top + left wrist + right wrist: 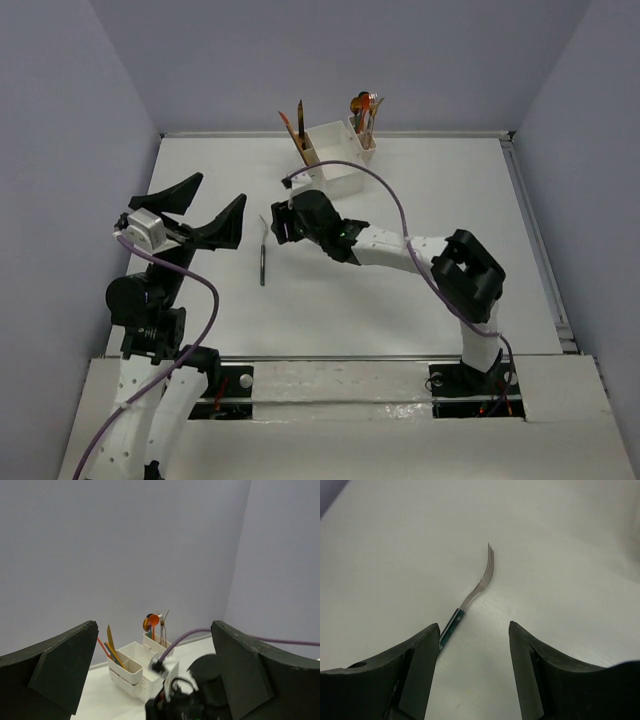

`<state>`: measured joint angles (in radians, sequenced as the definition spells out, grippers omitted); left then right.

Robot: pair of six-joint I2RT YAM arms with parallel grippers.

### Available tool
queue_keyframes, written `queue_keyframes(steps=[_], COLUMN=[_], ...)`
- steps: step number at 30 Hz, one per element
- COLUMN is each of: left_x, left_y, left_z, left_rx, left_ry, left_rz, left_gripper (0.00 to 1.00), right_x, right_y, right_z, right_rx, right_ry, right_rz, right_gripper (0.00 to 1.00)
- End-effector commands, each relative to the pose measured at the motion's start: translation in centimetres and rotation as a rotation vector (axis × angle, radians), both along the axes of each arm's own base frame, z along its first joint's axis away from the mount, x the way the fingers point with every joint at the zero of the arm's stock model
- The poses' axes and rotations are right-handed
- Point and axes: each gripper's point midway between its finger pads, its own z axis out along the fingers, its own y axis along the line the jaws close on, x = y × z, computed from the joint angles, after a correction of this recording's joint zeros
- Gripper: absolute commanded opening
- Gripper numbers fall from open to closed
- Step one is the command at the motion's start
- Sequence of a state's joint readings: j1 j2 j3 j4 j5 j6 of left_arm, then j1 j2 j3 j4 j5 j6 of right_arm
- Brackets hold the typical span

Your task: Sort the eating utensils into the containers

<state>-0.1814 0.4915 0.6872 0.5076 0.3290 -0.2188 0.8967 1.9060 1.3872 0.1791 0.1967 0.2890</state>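
White table [420,270] has the white box [336,180] at its far edge, with utensils [362,104] standing in the narrow side compartments. Left gripper [212,205] is up in the air with its jaws spread wide, and the right gripper [472,629] sits low, jaws also apart and gripping nothing. The black-handled fork [471,596] lies flat on the table, well apart from the box, with its handle end just beside one right finger.

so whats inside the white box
Utensils stand in narrow side compartments of the white box: a left bunch and a right bunch. The big compartment's floor is hidden by its walls.
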Motion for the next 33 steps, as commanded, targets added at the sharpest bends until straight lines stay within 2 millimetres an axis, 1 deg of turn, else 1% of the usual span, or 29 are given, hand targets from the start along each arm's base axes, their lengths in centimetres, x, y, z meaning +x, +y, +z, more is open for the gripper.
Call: queue_keyframes(steps=[1,2,3,4,5,6,7,8,9,10,11,12,13,15,16,17,18,19,20,21,22,23,24,25,26,29,30,32,33], left_x=[-1.9,-2.0,-2.2,-2.3,-2.4,-2.4,-2.4,-2.5,-2.5,-2.4,-2.5,-2.6,-2.6,-2.6,-2.7,-2.6,-2.7,-2.6,-2.7,-2.5,-2.6,-2.6,-2.7,-2.7,-2.7,-2.9,-2.9,-3.0,-3.0], left_y=[0.4,0.4,0.2,0.3,0.3,0.3,0.3,0.2,0.2,0.1,0.1,0.1,0.1,0.1,0.2,0.2,0.2,0.1,0.1,0.1,0.1,0.1,0.1,0.1,0.1,0.1,0.1,0.1,0.1], left_z=[2.8,2.9,2.9,3.0,3.1,3.1,3.1,3.1,3.1,3.0,3.1,3.1,3.1,3.1,3.2,3.2,3.2,3.1,3.1,3.0,3.0,3.0,3.1,3.1,3.1,3.2,3.2,3.2,3.2], left_rx=[-0.034,-0.035,-0.035,-0.037,-0.037,-0.038,-0.037,-0.038,-0.038,-0.037,-0.037,-0.035,-0.035,-0.036,-0.036,-0.037,-0.036,-0.036,-0.035,-0.034,-0.033,-0.034,-0.033,-0.034,-0.034,-0.035,-0.036,-0.034,-0.035], left_ry=[-0.095,-0.1,-0.102,-0.104,-0.108,-0.109,-0.109,-0.109,-0.109,-0.106,-0.108,-0.11,-0.11,-0.112,-0.115,-0.113,-0.115,-0.112,-0.113,-0.108,-0.111,-0.11,-0.112,-0.112,-0.111,-0.117,-0.119,-0.119,-0.121], left_rz=[-0.002,0.0,-0.01,-0.008,-0.007,-0.006,-0.007,-0.015,-0.015,-0.016,-0.016,-0.017,-0.018,-0.017,-0.017,-0.015,-0.017,-0.017,-0.018,-0.02,-0.02,-0.021,-0.02,-0.021,-0.021,-0.021,-0.021,-0.024,-0.023], left_gripper=[0.99,0.99,0.99,0.99,0.99,0.99,0.99,0.99,0.99,0.99,0.99,0.99,0.99,0.99,0.99,0.99,0.99,0.99,0.99,0.99,0.99,0.99,0.99,0.99,0.99,0.99,0.99,0.99,0.99], right_x=[-0.2,-0.2,0.1,-0.2,-0.1,0.0,0.0,0.2,0.2,-0.1,0.0,0.0,-0.5,-0.6,-0.7,-0.9,-0.8,-1.3,-1.3,-1.4,-1.4,-1.3,-1.6,-1.8,-1.6,-2.6,-3.1,-3.8,-3.9], right_y=[1.0,2.2,2.6,3.0,3.5,4.8,5.0,5.2,5.4,6.2,6.4,6.5,7.2,7.4,7.3,7.3,7.4,7.5,7.3,7.1,6.4,6.3,5.5,4.8,4.1,1.5,0.5,-0.8,-1.3], right_z=[-3.1,-4.2,-4.7,-5.8,-8.0,-7.3,-7.9,-9.2,-9.7,-9.4,-9.7,-10.9,-10.9,-12.0,-13.3,-13.9,-14.2,-15.0,-15.3,-15.5,-15.8,-15.4,-16.2,-16.4,-15.8,-17.0,-17.1,-17.5,-17.2], right_rx=[-0.091,-0.113,-0.123,-0.153,-0.182,-0.162,-0.172,-0.186,-0.192,-0.182,-0.184,-0.199,-0.191,-0.195,-0.208,-0.214,-0.217,-0.233,-0.244,-0.252,-0.273,-0.275,-0.303,-0.327,-0.345,-0.449,-0.482,-0.528,-0.538], right_ry=[0.122,0.136,0.141,0.162,0.19,0.187,0.196,0.209,0.215,0.221,0.224,0.236,0.244,0.261,0.282,0.294,0.296,0.302,0.306,0.309,0.311,0.302,0.308,0.301,0.283,0.289,0.289,0.299,0.297], right_rz=[-0.073,-0.063,-0.066,-0.058,-0.056,-0.043,-0.042,-0.044,-0.041,-0.026,-0.024,-0.025,-0.012,-0.009,-0.012,-0.01,-0.015,-0.011,-0.013,-0.019,-0.036,-0.041,-0.049,-0.048,-0.067,-0.062,-0.059,-0.051,-0.056], right_gripper=[0.63,0.64,0.64,0.64,0.65,0.65,0.65,0.67,0.69,0.69,0.7,0.7,0.7,0.7,0.69,0.68,0.64,0.62,0.6,0.54,0.47,0.45,0.41,0.36,0.34,0.33,0.34,0.34,0.33])
